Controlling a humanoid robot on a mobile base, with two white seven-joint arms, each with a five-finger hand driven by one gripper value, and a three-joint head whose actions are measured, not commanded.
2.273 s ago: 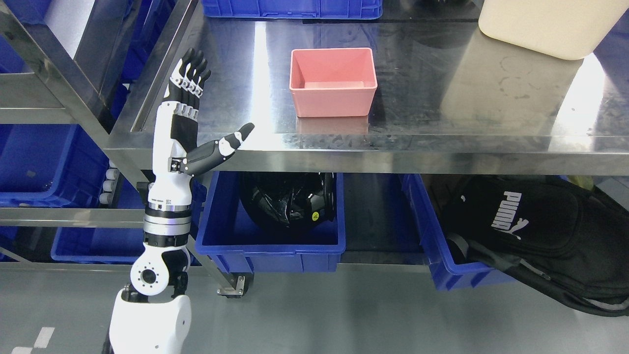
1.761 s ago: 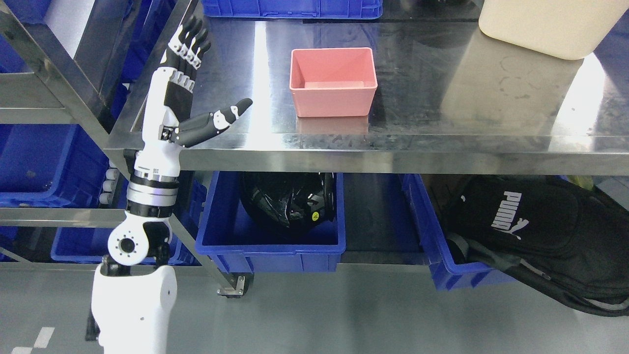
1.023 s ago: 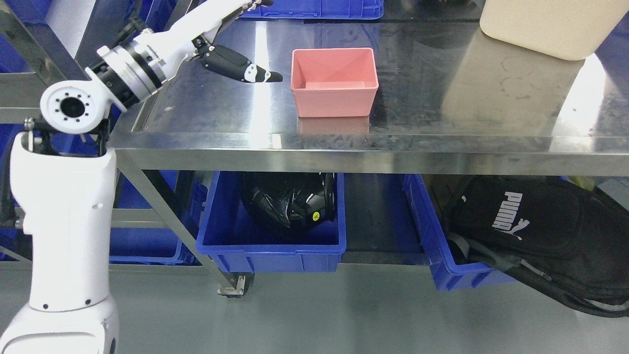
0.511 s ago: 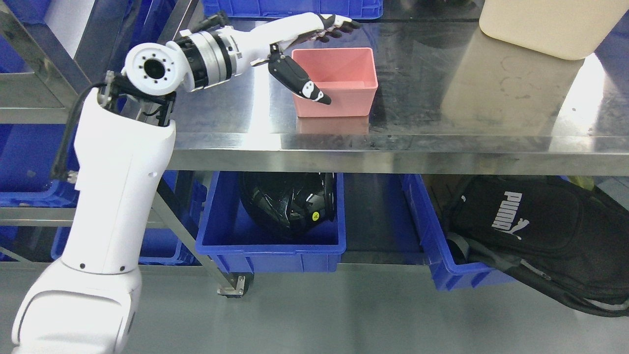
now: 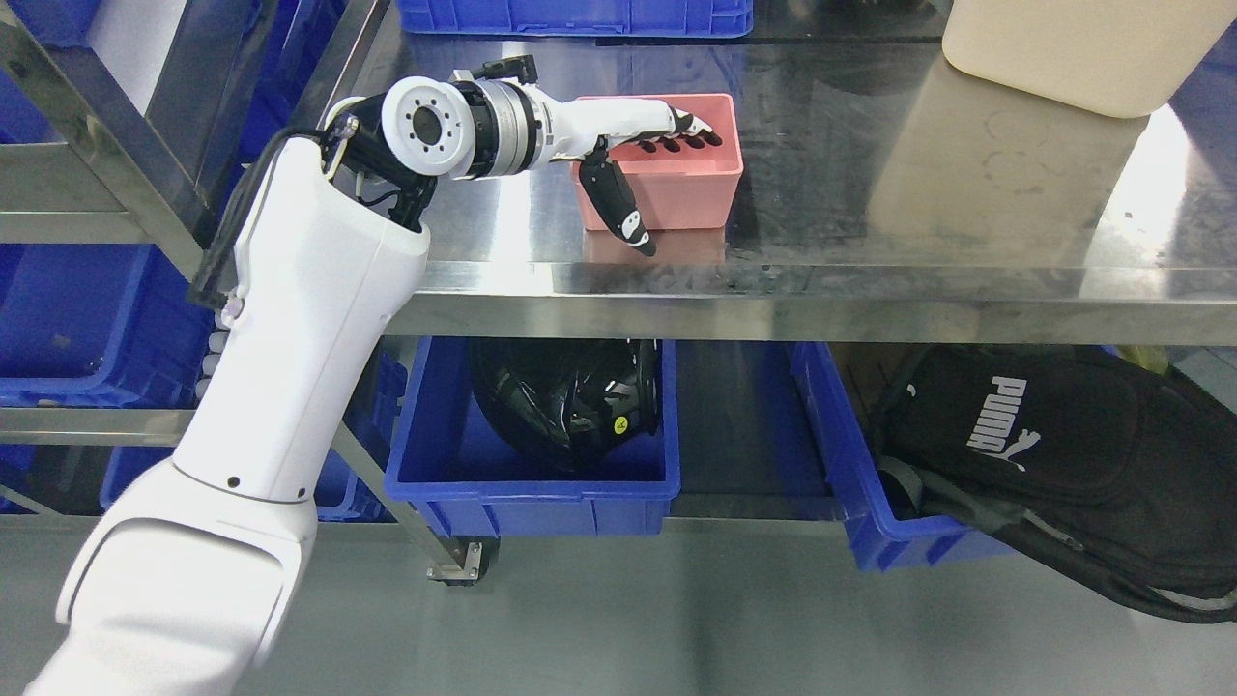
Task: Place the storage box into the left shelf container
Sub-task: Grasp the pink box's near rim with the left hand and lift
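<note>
The left hand (image 5: 646,155) reaches in from 9 o'clock and is spread over the pink storage box (image 5: 676,193). Its four fingers (image 5: 688,137) lie stretched above the open top of the box and dip a little inside it, while the thumb (image 5: 618,205) points down along the outer front wall toward 6 o'clock. The near-left corner of the box stands between thumb and fingers, so the hand looks set for a pinch on the wall, but it is not yet closed: the digits are extended and nothing is held. Whether the thumb already touches the wall cannot be told.

The box stands upright on the steel desk (image 5: 918,222), near its front edge and apart from other things, so the hand has free room around it. It is probably taken by the wall because it is open at the top and too wide to clasp whole.

Further out, a cream container (image 5: 1073,48) stands at 2 o'clock from the box, and a blue bin (image 5: 580,14) lies at 12 o'clock at the back of the desk. At 9 o'clock, past the desk's frame, is the left shelf (image 5: 97,184) with a blue shelf container (image 5: 68,329) on it, probably the goal of the task; the arm would have to lift the box over the desk's edge and swing it there. Under the desk, at 6 o'clock, a blue crate (image 5: 532,483) holds a black helmet (image 5: 570,396), and at 4 o'clock a black bag (image 5: 1044,454) lies in another crate.

The right arm does not show.
</note>
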